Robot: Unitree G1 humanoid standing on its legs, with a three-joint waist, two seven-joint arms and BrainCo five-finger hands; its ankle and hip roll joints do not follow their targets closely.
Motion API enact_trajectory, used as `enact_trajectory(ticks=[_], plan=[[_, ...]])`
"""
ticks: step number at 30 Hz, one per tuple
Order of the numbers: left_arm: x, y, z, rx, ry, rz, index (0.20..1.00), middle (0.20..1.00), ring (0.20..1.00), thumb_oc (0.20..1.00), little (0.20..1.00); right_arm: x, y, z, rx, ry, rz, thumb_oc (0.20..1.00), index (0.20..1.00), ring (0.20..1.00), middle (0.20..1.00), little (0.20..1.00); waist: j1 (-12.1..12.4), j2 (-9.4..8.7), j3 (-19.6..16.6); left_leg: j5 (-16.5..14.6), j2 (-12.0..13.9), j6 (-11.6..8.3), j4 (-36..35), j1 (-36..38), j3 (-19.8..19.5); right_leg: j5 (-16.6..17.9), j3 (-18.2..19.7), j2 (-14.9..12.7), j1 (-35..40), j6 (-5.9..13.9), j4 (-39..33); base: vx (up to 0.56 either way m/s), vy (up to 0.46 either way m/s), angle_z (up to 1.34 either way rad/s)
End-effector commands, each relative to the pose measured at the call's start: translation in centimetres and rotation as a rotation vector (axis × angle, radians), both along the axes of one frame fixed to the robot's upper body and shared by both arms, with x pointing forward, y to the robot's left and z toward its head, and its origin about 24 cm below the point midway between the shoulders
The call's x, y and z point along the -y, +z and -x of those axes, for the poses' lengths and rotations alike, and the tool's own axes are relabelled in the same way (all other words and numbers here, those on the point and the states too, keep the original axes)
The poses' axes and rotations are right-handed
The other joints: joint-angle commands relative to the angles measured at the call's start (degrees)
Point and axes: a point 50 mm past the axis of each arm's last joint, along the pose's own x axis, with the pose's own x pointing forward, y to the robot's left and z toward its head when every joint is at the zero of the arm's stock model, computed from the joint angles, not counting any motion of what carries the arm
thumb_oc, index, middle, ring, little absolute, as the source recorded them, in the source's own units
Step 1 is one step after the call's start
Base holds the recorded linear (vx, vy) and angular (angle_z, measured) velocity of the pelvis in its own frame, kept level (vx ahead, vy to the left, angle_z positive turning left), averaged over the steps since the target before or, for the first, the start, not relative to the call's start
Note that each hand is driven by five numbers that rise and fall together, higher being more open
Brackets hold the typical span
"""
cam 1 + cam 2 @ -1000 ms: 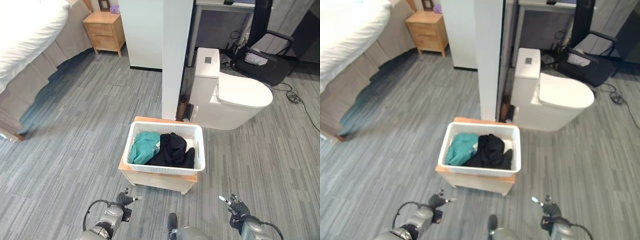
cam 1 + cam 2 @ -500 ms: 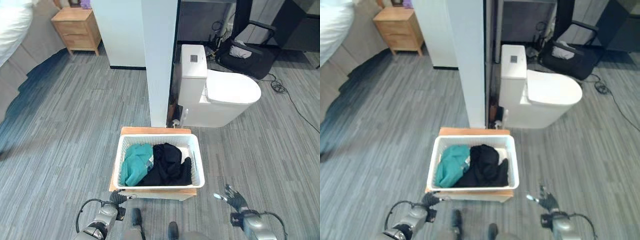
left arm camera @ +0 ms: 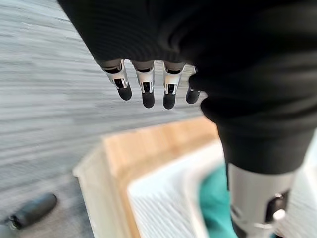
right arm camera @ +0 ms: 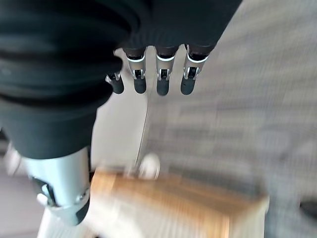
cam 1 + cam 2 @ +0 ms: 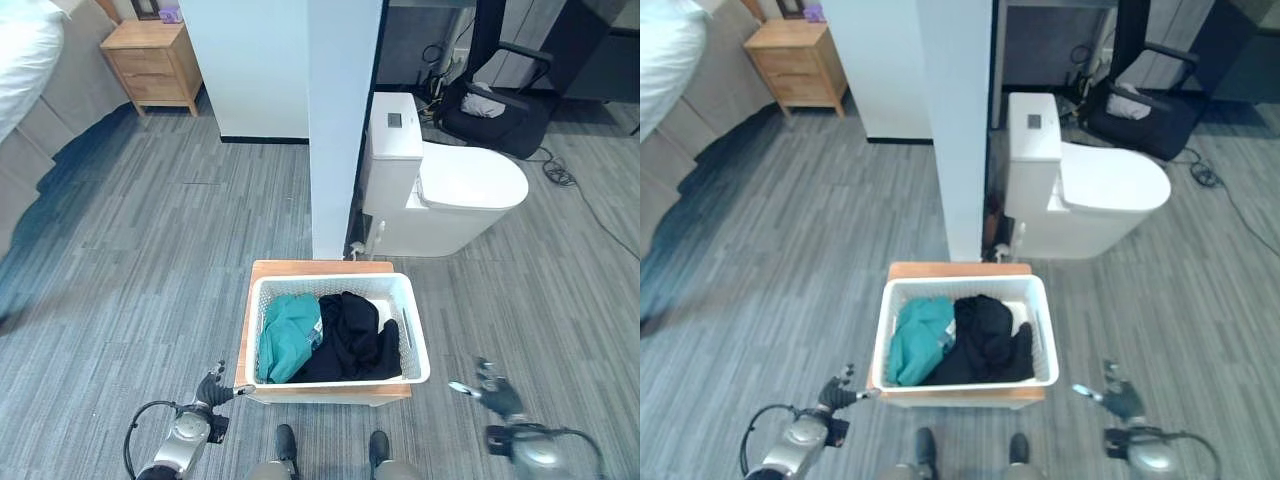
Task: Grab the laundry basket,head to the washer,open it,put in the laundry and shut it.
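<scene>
A white laundry basket sits on a low wooden stand in the middle of the floor. It holds a teal garment and a black garment. My left hand hovers low at the basket's near left corner, fingers straight, holding nothing. My right hand hovers to the right of the basket's near right corner, fingers spread and empty. Past the straight fingers in the left wrist view lie the stand's corner and the teal cloth.
A white pillar rises just behind the stand. Beside it stands a white toilet. A wooden nightstand and a bed are at the far left. A black chair stands at the far right.
The camera has shifted, so the basket now shows a little further right. My left hand has dropped lower in the view and my right hand has risen a little.
</scene>
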Motion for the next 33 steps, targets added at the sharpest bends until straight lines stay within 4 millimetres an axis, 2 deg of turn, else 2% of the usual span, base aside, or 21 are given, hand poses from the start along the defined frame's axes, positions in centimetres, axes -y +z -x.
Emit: enact_trajectory(ticks=[1,3,6,8,9,10,11,13,15,16,18,19,20,22,24,25,26,33], plan=[[-1.9,1.8,-2.5,0.014,0.008,0.055,1.0,1.0,1.0,1.0,1.0,2.5,3.0,0.0,0.055,-0.047,0.008,1.0,1.0,1.0,1.0,1.0,-0.42,-1.94,-0.98,-0.65,2.06,-2.27,0.77,1.52,-0.99,3.04,-1.35,-1.74,-2.07,1.51,2.15,0.06,-0.04,0.26],[-1.2,2.7,-2.6,0.004,-0.117,0.064,1.0,1.0,1.0,1.0,1.0,3.4,3.7,1.1,0.0,-0.018,-0.013,1.0,1.0,1.0,1.0,1.0,-0.52,-1.29,-1.32,-0.48,2.11,-2.37,0.59,1.38,-1.5,3.01,-1.9,-1.69,-1.52,1.31,1.78,0.07,-0.031,0.28],[-0.7,2.9,-2.9,-0.038,-0.207,0.065,1.0,1.0,1.0,1.0,1.0,4.7,4.8,1.5,-0.067,0.018,0.008,1.0,1.0,1.0,1.0,1.0,-0.6,-0.68,-1.83,-0.46,2.04,-2.64,0.59,1.19,-1.8,3.11,-2.6,-1.69,-1.05,1.31,1.24,0.04,-0.011,0.18],[-0.5,3.8,-4.7,-0.091,-0.324,0.028,1.0,1.0,1.0,1.0,1.0,6.7,8.5,-0.8,-0.186,0.168,0.148,1.0,1.0,1.0,1.0,1.0,-0.77,0.65,-1.96,0.03,1.89,-3.28,0.59,-0.12,-2.11,3.61,-3.3,-1.99,-1.64,1.57,0.32,-0.02,0.013,0.06],[-0.5,3.8,-4.8,-0.09,-0.323,0.028,1.0,1.0,1.0,1.0,1.0,6.7,8.5,-1.0,-0.185,0.169,0.148,1.0,1.0,1.0,1.0,1.0,-0.86,0.66,-1.95,0.04,1.91,-3.28,0.59,-0.18,-2.13,3.62,-3.31,-1.98,-1.7,1.56,0.33,-0.04,0.027,0.04],[-1.0,4.2,-6.2,-0.127,-0.362,-0.041,1.0,1.0,1.0,1.0,1.0,7.1,11.1,-3.4,-0.229,0.259,0.246,1.0,1.0,1.0,1.0,1.0,-0.73,1.21,-1.85,0.14,1.78,-3.42,0.59,-0.85,-2.11,4.06,-3.2,-2.09,-2.29,1.76,-0.08,0.0,0.0,0.0],[-1.0,4.2,-6.2,-0.125,-0.36,-0.041,1.0,1.0,1.0,1.0,1.0,7.1,11.1,-3.5,-0.228,0.261,0.247,1.0,1.0,1.0,1.0,1.0,-0.83,1.22,-1.85,0.15,1.79,-3.42,0.59,-0.94,-2.11,4.08,-3.19,-2.08,-2.38,1.76,-0.08,-0.04,0.034,-0.08],[-1.6,2.7,-6.9,-0.212,-0.312,-0.094,1.0,1.0,1.0,1.0,1.0,6.7,11.9,-5.9,-0.245,0.317,0.305,1.0,1.0,1.0,1.0,1.0,-0.87,1.73,-1.62,0.16,1.6,-3.44,0.59,-1.64,-1.62,4.54,-2.76,-2.32,-3.5,1.93,-0.08,-0.04,0.048,-0.06],[-1.4,1.7,-8.4,-0.266,-0.237,-0.147,1.0,1.0,1.0,1.0,1.0,6.2,10.9,-8.8,-0.285,0.318,0.333,1.0,1.0,1.0,1.0,1.0,-1.16,2.06,-0.94,0.19,1.56,-3.42,0.59,-2.11,-1.17,5.04,-2.0,-2.51,-4.54,1.99,-0.08,-0.05,0.048,-0.05],[-0.8,1.6,-9.1,-0.286,-0.214,-0.179,1.0,1.0,1.0,1.0,1.0,5.6,10.2,-10.4,-0.291,0.303,0.329,1.0,1.0,1.0,1.0,1.0,-0.91,2.14,-0.72,0.27,1.51,-3.39,0.59,-2.65,-0.96,5.38,-1.61,-2.64,-5.34,2.0,-0.08,-0.1,0.048,-0.14],[-0.6,2.4,-10.7,-0.291,-0.17,-0.26,1.0,1.0,1.0,1.0,1.0,3.0,9.0,-14.4,-0.291,0.292,0.319,1.0,1.0,1.0,1.0,1.0,-1.43,2.03,0.36,0.57,1.68,-3.36,0.59,-3.77,-0.27,6.23,-0.58,-2.7,-7.25,1.98,-0.08,-0.1,0.036,-0.18],[-1.1,3.1,-11.4,-0.294,-0.128,-0.305,1.0,1.0,1.0,1.0,1.0,1.6,9.3,-16.4,-0.291,0.286,0.342,1.0,1.0,1.0,1.0,1.0,-1.37,1.76,0.88,0.63,1.91,-3.36,0.59,-3.94,0.24,6.74,0.13,-2.68,-7.92,1.94,-0.08,-0.09,0.015,-0.23],[-1.5,4.1,-12.3,-0.28,-0.085,-0.339,1.0,1.0,1.0,1.0,1.0,-0.6,9.6,-18.6,-0.273,0.293,0.349,1.0,1.0,1.0,1.0,1.0,-1.41,1.46,1.52,0.89,2.13,-3.33,0.59,-4.41,0.64,7.22,0.93,-2.57,-8.87,1.85,-0.08,-0.09,0.007,-0.34],[-2.6,5.7,-13.2,-0.261,-0.003,-0.362,1.0,1.0,1.0,1.0,1.0,-4.4,9.9,-21.2,-0.264,0.318,0.34,1.0,1.0,1.0,1.0,1.0,-1.61,0.86,2.25,1.42,2.42,-3.42,0.59,-5.49,1.2,8.03,1.83,-2.38,-10.47,1.79,-0.08,-0.09,0.003,-0.4],[-3.8,6.9,-13.6,-0.255,0.054,-0.389,1.0,1.0,1.0,1.0,1.0,-7.0,9.7,-22.2,-0.278,0.339,0.329,1.0,1.0,1.0,1.0,1.0,-1.81,0.36,2.9,1.7,2.63,-3.48,0.59,-5.92,1.62,8.48,2.49,-2.21,-11.18,1.92,-0.08,-0.03,0.006,-0.14],[-3.8,6.9,-13.6,-0.255,0.054,-0.389,1.0,1.0,1.0,1.0,1.0,-7.0,9.7,-22.2,-0.278,0.339,0.329,1.0,1.0,1.0,1.0,1.0,-1.82,0.35,2.9,1.7,2.62,-3.48,0.59,-5.92,1.63,8.48,2.5,-2.22,-11.18,1.92,-0.08,0.0,0.003,-0.06],[-4.4,7.5,-13.8,-0.252,0.096,-0.383,1.0,1.0,1.0,1.0,1.0,-8.7,9.5,-22.6,-0.3,0.367,0.327,1.0,1.0,1.0,1.0,1.0,-1.88,-0.05,3.12,1.73,2.82,-3.49,0.59,-6.14,1.5,8.62,2.88,-2.05,-11.44,1.8,-0.08,0.0,-0.004,-0.04],[-5.4,8.6,-14.2,-0.214,0.176,-0.318,1.0,1.0,1.0,1.0,1.0,-10.1,8.3,-22.3,-0.319,0.357,0.269,1.0,1.0,1.0,1.0,1.0,-1.87,-0.47,3.46,1.56,2.63,-3.2,0.59,-6.39,0.64,8.08,2.37,-2.14,-11.24,1.51,-0.08,0.01,0.004,0.01]])
